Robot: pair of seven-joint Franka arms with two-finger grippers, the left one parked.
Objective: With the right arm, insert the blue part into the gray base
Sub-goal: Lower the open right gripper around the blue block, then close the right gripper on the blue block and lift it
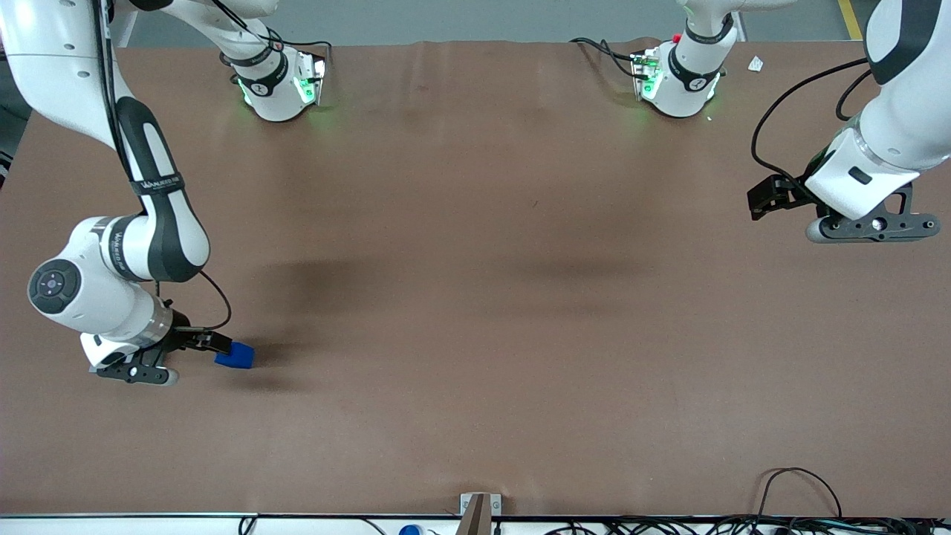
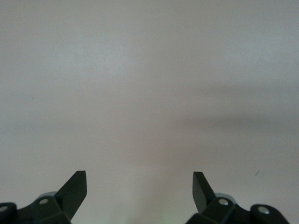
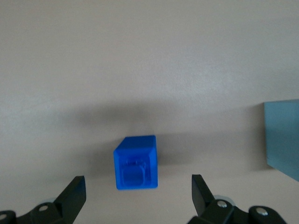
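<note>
The blue part [image 1: 235, 356] lies on the brown table [image 1: 475, 312] near the working arm's end. In the right wrist view it [image 3: 135, 162] is a bright-blue block with a notched face. My right arm's gripper [image 1: 214, 342] hangs well above it. Its fingers are open wide, and the block sits well below the fingertips [image 3: 77, 186] and centred between them, touching neither; the gripper [image 3: 138, 183] is empty. A flat-sided grey-blue box, the gray base [image 3: 282, 137], shows cut off at the edge of the right wrist view, beside the blue part. It does not show in the front view.
The two arm bases [image 1: 278, 85] [image 1: 680, 78] stand at the table's edge farthest from the front camera. A small white scrap [image 1: 755, 64] lies near the parked arm's base. A metal bracket [image 1: 476, 511] and loose cables [image 1: 802, 490] are at the nearest edge.
</note>
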